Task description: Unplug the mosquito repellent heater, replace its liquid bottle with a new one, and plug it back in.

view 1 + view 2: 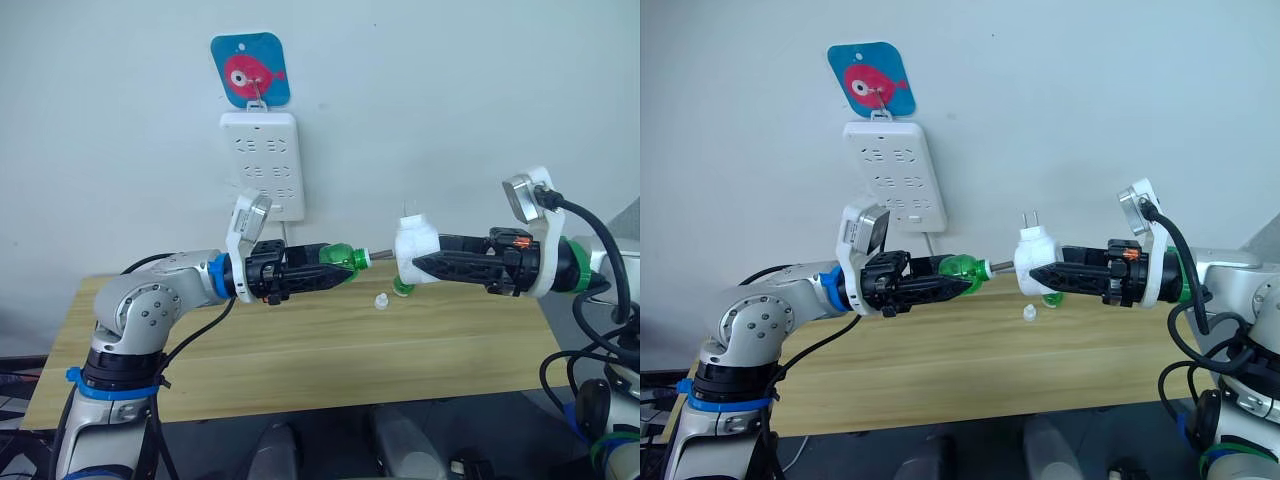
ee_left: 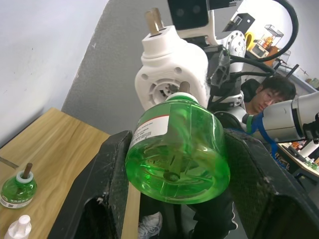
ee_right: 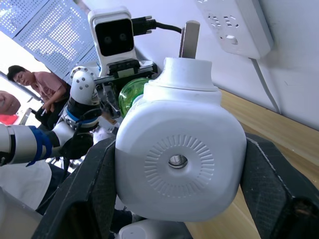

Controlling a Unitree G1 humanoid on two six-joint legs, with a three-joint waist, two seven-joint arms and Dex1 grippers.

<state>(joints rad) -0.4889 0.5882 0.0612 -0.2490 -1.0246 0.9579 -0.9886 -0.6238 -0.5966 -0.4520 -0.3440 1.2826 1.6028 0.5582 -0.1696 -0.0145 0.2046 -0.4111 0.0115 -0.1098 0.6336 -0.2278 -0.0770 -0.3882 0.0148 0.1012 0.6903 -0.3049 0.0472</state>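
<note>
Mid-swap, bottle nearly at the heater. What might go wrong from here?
The green bottle in the left gripper has its wick just at the mosquito repellent heater held by the right gripper; slight misalignment may bend the wick. Both hang in midair, so a slip drops them. The old bottle and cap lie underneath.
</note>
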